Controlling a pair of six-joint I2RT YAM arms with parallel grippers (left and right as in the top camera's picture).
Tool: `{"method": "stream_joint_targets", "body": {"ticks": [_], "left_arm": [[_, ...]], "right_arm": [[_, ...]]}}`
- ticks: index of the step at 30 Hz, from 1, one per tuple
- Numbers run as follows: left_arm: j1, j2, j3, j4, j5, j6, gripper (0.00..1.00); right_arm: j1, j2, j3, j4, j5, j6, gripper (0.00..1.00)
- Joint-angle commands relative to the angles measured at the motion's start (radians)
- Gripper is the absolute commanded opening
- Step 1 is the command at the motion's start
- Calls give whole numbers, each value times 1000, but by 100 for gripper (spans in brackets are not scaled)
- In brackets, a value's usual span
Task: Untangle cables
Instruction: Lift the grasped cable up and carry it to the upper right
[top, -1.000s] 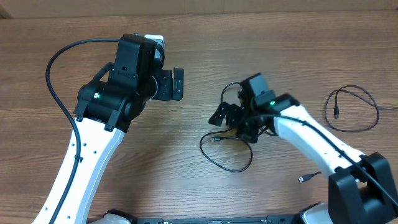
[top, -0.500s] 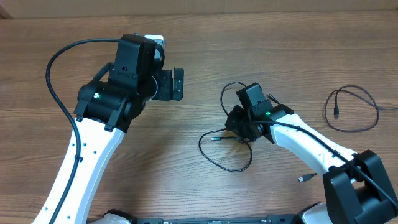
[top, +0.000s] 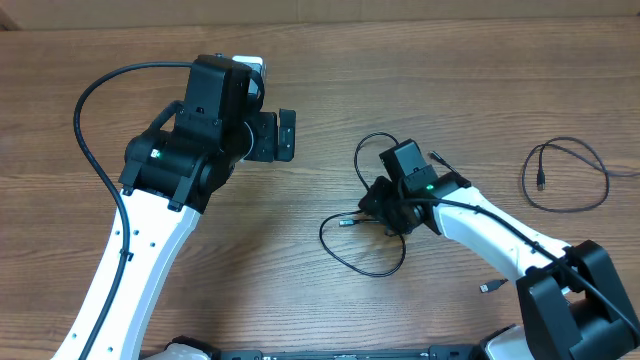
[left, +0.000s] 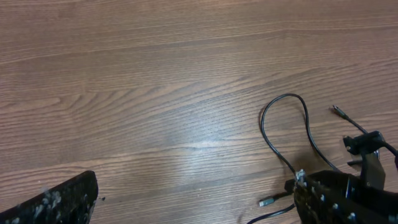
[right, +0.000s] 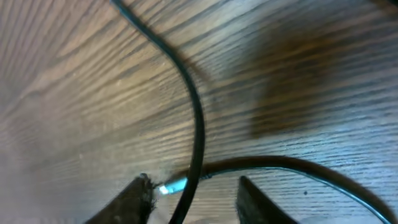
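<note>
Right gripper (top: 378, 203): from overhead, its own wrist housing hides the fingertips from you.
Its fingers (right: 134, 200): blurred, and cut off by the bottom edge.
Cables (right: 198, 124): one stretch lies hidden under the right arm.
Left gripper (top: 274, 135): your wrist view shows two fingers (left: 56, 200), cropped at the corners.
Far cable (top: 526, 185): its tail leaves the right edge.

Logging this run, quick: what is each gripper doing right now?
Left gripper: open, empty.
Right gripper: partly open, cable between its fingers, not clamped.
</note>
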Motion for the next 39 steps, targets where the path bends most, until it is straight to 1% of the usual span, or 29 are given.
{"method": "stream_joint_targets", "body": {"ticks": [1,2,4,5,6,7,8,9,10,11,17,21,23,25,26,27,28,29,31,36,39], "left_arm": [[-1,-19,14,2,-6,16,100],[-1,-19,14,2,-6,16,100],[-1,-19,14,2,-6,16,100],[-1,-19,14,2,-6,16,100],[-1,-19,14,2,-6,16,100],[-1,-19,14,2,-6,16,100],[-1,-19,14,2,-6,16,100],[-1,-19,14,2,-6,16,100],[-1,-19,14,2,-6,16,100],[-1,-19,14,2,-6,16,100],[-1,-19,14,2,-6,16,100],[-1,-19,14,2,-6,16,100],[-1,-19,14,2,-6,16,100],[-1,-19,14,2,-6,16,100],[-1,-19,14,2,-6,16,100],[-1,-19,14,2,-6,16,100],[-1,-19,14,2,-6,16,100],[-1,-19,14,2,-6,16,100],[-1,-19,14,2,-6,16,100],[-1,-19,14,2,-6,16,100],[-1,-19,14,2,-6,16,100]], "right_arm": [[41,1,-6,13,-9,0,48],[55,1,-6,27,-9,0,50],[84,1,-6,85,-5,0,50],[95,3,-6,113,-1,0,44],[101,4,-6,134,-1,0,41],[112,11,-6,176,-2,2,32],[116,17,-6,191,-1,5,26],[117,21,-6,199,-1,5,17],[117,25,-6,201,0,4,12],[117,27,-6,200,9,4,4],[109,27,-3,208,60,-5,4],[51,25,68,150,63,-117,4],[-29,19,215,29,82,-204,4],[-95,19,375,-51,145,-245,4],[-109,19,414,-66,166,-246,4],[-155,19,540,-103,234,-246,4],[-176,19,599,-115,261,-250,4],[-221,19,717,-118,286,-298,4],[-271,19,836,-117,332,-305,4],[-409,19,1017,-63,432,-305,4],[-482,19,1030,-13,456,-306,4]]}}
